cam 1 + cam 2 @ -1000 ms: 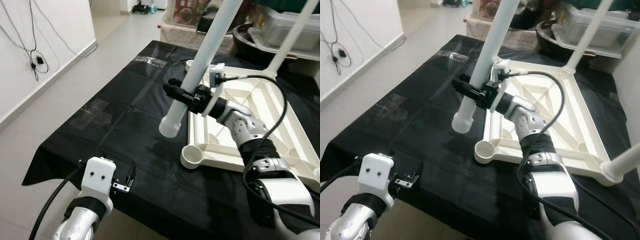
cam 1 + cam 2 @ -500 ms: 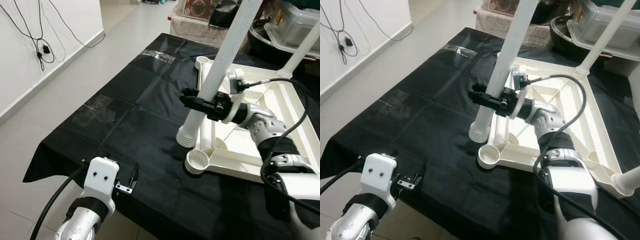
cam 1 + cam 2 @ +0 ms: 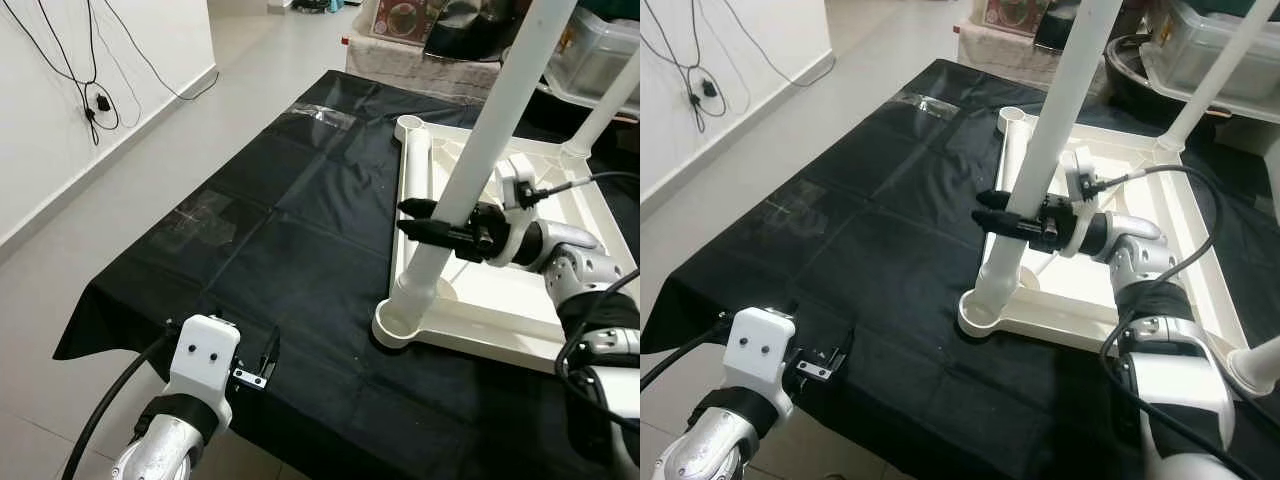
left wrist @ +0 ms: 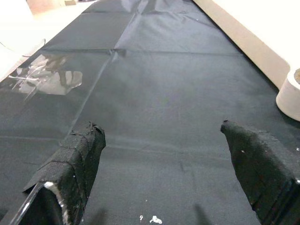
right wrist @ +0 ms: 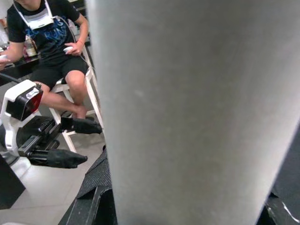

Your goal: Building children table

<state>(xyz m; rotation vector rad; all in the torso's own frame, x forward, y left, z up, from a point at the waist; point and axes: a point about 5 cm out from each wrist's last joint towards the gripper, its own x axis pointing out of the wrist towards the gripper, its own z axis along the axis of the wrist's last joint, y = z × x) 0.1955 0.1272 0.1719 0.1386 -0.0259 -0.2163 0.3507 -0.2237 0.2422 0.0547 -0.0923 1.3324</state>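
Note:
A white plastic table top (image 3: 500, 305) lies upside down on the black-covered table. My right gripper (image 3: 447, 222) is shut on a long white table leg (image 3: 490, 120), which leans slightly. The leg's lower end rests in the near corner socket (image 3: 385, 332) of the table top. In the right wrist view the leg (image 5: 197, 112) is very close. Another white leg (image 3: 603, 105) stands at the far corner, and a third leg (image 3: 1255, 365) shows at the near right. My left gripper (image 3: 258, 362) hovers open over the cloth near the front edge, with black fingers (image 4: 77, 157) spread and nothing between them.
A black cloth (image 3: 270, 230) covers the work table, with patches of clear tape (image 3: 200, 215). Grey floor and a white wall with cables (image 3: 95, 100) lie to the left. Storage boxes (image 3: 600, 50) stand behind. A person sits on a white chair (image 5: 51, 47).
My right gripper has carried the leg to the right and down. Its lower end hung beside the frame before and now sits in the corner socket. The camera has shifted too.

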